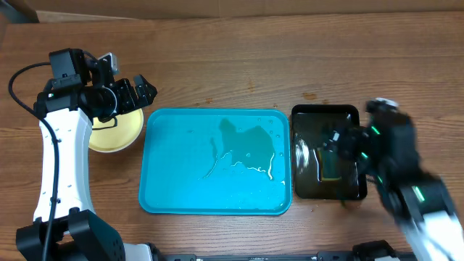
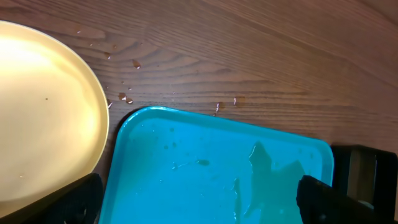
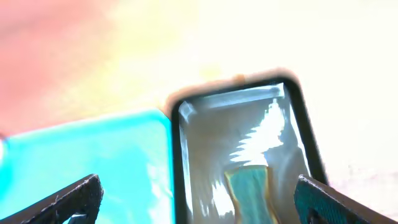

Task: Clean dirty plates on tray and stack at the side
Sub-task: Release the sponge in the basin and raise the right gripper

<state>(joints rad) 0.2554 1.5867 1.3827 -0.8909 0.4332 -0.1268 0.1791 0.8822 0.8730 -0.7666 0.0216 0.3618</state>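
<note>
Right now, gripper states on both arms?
Left gripper: open, holding nothing.
Right gripper: open, holding nothing, over the black tray.

A brown wood-grain table (image 1: 239,65) fills the overhead view. At about 3 o'clock on it lies a narrow black tray (image 1: 326,109), its inside wet and glinting. A teal, pale-edged sponge-like piece (image 3: 250,186) lies in the tray's 6 o'clock half. Small water drops (image 2: 124,97) speckle the table at 10 o'clock in the left wrist view.
</note>
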